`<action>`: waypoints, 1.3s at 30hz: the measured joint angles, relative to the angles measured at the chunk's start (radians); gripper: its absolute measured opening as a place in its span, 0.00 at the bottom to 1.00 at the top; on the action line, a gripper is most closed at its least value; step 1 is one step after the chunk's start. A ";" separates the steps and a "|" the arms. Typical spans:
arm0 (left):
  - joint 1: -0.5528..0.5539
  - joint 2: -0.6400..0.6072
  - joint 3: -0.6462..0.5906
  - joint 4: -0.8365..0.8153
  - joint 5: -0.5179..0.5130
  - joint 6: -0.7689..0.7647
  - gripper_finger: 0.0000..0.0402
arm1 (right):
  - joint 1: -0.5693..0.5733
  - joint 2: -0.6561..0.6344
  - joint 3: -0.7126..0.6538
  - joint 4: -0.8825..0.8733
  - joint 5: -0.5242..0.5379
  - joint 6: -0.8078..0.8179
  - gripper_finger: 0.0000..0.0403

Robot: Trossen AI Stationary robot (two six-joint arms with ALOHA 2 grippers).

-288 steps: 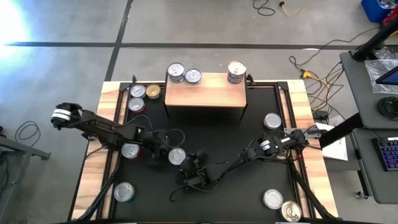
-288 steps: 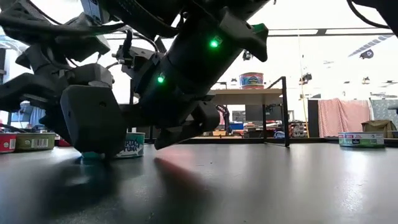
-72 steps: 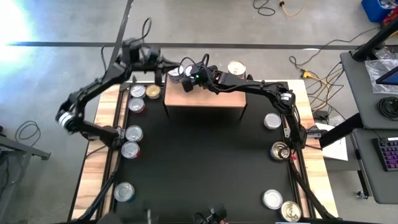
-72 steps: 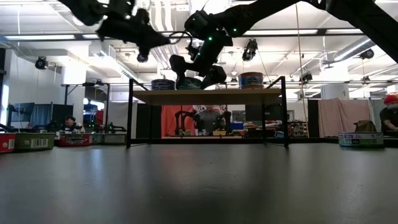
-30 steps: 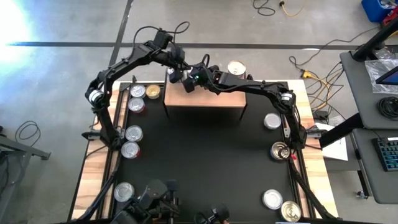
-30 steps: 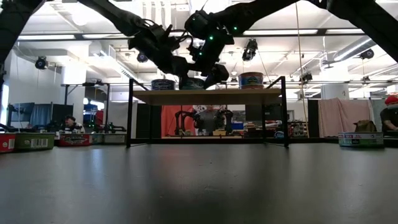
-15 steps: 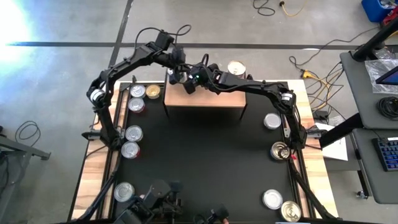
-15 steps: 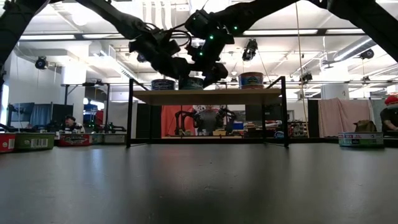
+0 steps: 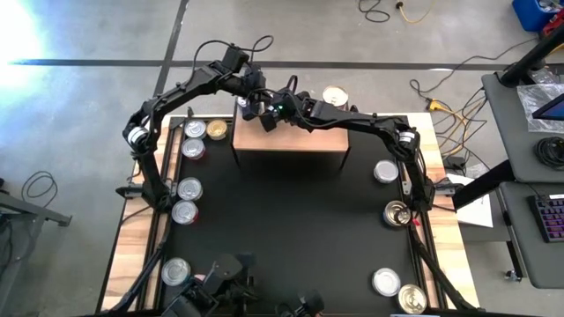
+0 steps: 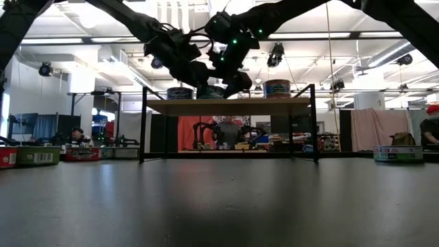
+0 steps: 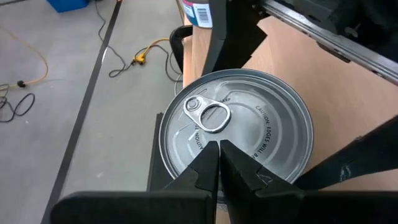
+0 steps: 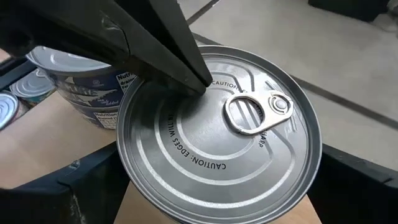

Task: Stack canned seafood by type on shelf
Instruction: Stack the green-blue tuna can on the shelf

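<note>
The shelf (image 9: 300,136) stands at the mat's far edge. At its far left end is a silver-topped tin (image 11: 249,118) with a pull ring, standing higher than the blue-labelled tin (image 12: 81,87) beside it. What lies under it is hidden. My left gripper (image 9: 256,99) is shut, with its tips on this tin's lid. My right gripper (image 9: 267,113) is open. Its fingers (image 12: 56,193) stand close on either side of the tin's wall, and I cannot tell whether they touch it. A further tin (image 9: 334,99) stands at the shelf's far right. My left gripper rests its shut fingertips (image 11: 219,146) on the tin's lid (image 12: 186,99), just beside the pull ring, near the lid's middle. The fingers slant down onto it from the table's far left. The tin stays level under them.
Loose tins lie on the table at the left (image 9: 188,187) (image 9: 183,211) (image 9: 175,271), beside the shelf's left end (image 9: 195,129), and along the right (image 9: 385,171) (image 9: 397,212) (image 9: 386,282). The black mat (image 9: 291,229) lies bare in the middle. A person (image 10: 431,123) shows in the room behind.
Both grippers have kept their places at the tin. My left gripper has turned slightly on the lid.
</note>
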 joint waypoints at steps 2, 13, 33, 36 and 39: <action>0.000 0.000 0.000 0.000 -0.005 -0.003 0.00 | 0.000 0.000 0.001 -0.006 -0.003 0.020 0.99; 0.000 -0.002 -0.011 -0.018 -0.011 -0.024 0.00 | 0.006 -0.018 -0.002 -0.026 -0.042 -0.077 0.99; 0.003 -0.001 -0.013 -0.016 -0.036 -0.060 0.00 | 0.028 -0.011 0.016 -0.174 -0.047 -0.117 0.99; 0.003 -0.006 -0.015 -0.010 -0.020 -0.086 0.00 | 0.034 -0.012 0.069 -0.279 -0.049 -0.107 0.99; 0.004 -0.010 -0.009 -0.015 0.019 -0.122 0.00 | 0.037 -0.017 0.131 -0.371 -0.049 -0.113 0.99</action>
